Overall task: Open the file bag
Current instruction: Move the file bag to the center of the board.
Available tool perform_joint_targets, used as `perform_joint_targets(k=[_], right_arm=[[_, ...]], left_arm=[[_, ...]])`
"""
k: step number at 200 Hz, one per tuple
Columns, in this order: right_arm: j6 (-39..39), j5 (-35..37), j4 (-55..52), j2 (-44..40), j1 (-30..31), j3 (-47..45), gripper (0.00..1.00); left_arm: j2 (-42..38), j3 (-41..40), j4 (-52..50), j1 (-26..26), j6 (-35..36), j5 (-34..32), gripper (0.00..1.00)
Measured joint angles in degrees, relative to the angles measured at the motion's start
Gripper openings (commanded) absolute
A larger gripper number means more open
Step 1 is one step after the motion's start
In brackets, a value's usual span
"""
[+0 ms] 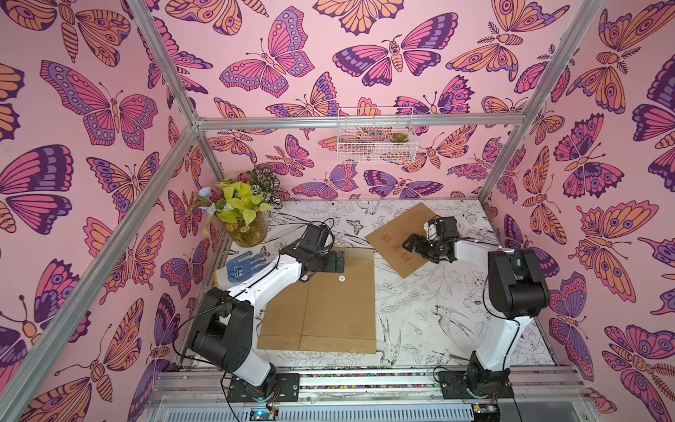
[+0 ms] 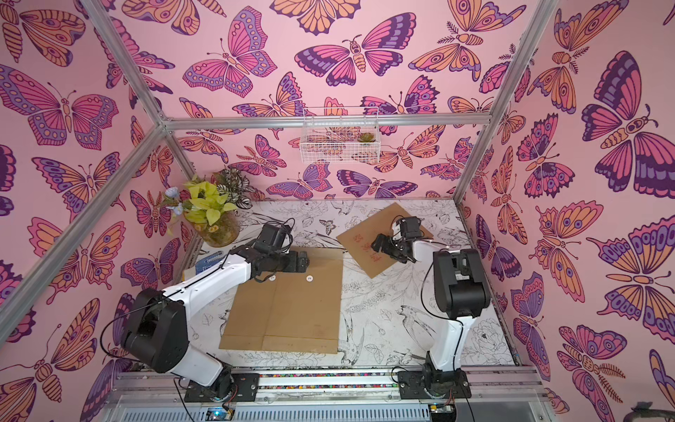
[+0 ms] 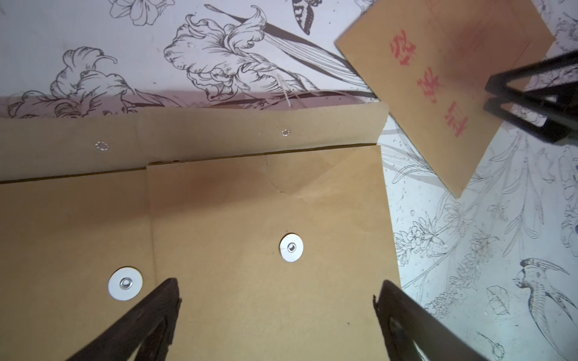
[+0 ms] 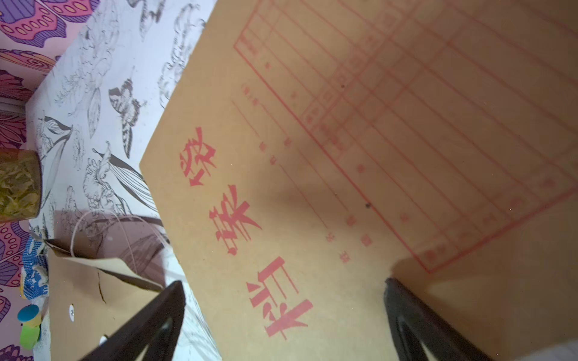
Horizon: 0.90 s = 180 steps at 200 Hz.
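Note:
A brown kraft file bag lies flat mid-table, overlapping a second one on its left. Its flap is folded back, away from the white disc, and its string trails loose on the table beyond the flap. My left gripper hovers over the bag's top end, open, with bare paper between the fingertips. Another file bag with red print lies at the back right. My right gripper stands open just above it, holding nothing, as the right wrist view shows.
A vase of flowers stands at the back left, with a blue-and-white glove in front of it beside the left arm. A white wire basket hangs on the back wall. Small green and blue items lie by the left wall.

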Motion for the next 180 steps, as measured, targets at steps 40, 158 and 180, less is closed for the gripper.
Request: perform_joint_targets(k=[40, 158, 180], right_arm=[[1.4, 1.1, 1.0, -11.5, -2.1, -13.8, 1.00], [12.8, 11.1, -13.7, -34.2, -4.9, -23.8, 0.97], [13.8, 9.3, -14.6, -34.1, -7.8, -23.8, 0.92]], left_arm=[[3.6, 5.2, -0.1, -3.2, 0.6, 1.4, 1.00], [35.8, 43.9, -5.3, -13.7, 9.3, 7.1, 0.62], [42.0, 50.5, -7.0, -14.2, 10.2, 8.3, 0.63]])
